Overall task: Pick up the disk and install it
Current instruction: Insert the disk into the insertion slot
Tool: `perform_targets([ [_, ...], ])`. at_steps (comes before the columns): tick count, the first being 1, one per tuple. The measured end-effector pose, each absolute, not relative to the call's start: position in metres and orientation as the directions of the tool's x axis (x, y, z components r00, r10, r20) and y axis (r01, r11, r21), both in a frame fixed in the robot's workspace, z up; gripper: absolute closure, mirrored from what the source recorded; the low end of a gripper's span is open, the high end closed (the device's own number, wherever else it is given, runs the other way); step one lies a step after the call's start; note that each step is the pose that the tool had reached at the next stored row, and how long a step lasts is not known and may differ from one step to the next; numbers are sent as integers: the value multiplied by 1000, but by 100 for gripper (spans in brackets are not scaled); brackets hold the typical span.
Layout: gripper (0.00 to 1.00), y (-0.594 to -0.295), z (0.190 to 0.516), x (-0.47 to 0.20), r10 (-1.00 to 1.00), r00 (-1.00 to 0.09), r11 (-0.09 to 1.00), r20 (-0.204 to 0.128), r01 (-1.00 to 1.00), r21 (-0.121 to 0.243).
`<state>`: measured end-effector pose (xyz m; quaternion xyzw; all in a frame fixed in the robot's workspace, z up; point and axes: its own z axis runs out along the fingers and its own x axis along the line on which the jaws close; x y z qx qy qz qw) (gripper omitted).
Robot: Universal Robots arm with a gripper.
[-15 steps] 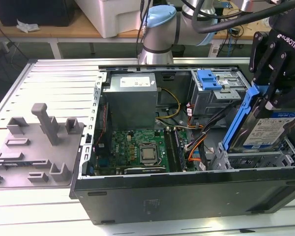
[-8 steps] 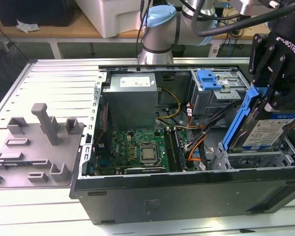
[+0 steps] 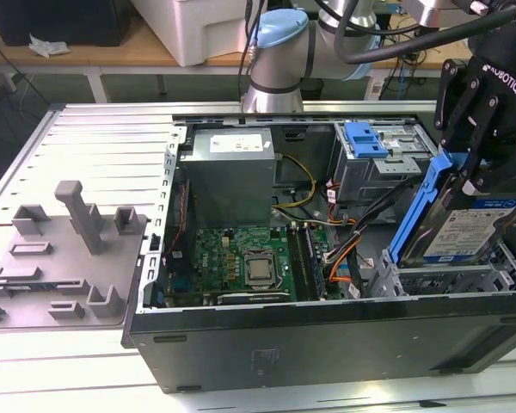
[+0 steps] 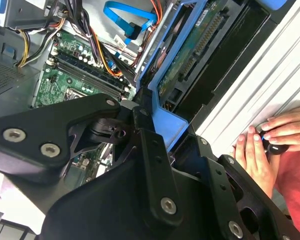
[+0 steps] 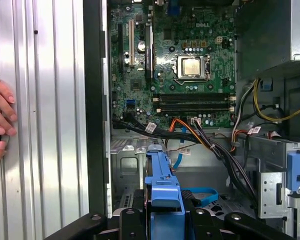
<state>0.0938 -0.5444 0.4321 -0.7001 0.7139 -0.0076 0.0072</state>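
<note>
A ribbed grey metal counter (image 3: 95, 146) carries an open computer case (image 3: 327, 340) lying on its side. A grey moulded fixture (image 3: 69, 249) sits on the counter at the exterior view's left. The arm's base (image 3: 275, 52) stands at the far edge, with a wooden bench (image 3: 86, 47) behind it.

The tool (image 3: 473, 172) is at the exterior view's right, jaws narrowed onto the disk (image 3: 469, 228) and gripping its upper end. The disk hangs tilted, label outward, with its lower end at the metal drive bay (image 3: 447, 280) in the case's near corner.

The second wrist view shows the disk's green circuit side (image 4: 190, 55). In both wrist views a person's hand (image 5: 0, 117) rests on the counter beside the case. The first wrist view also shows the motherboard (image 5: 180, 65).
</note>
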Motion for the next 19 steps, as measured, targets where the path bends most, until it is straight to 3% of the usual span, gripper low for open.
perform_targets([
  [19, 63, -544, 423, 94, -1000, -19, 19, 0, -1000, -21],
])
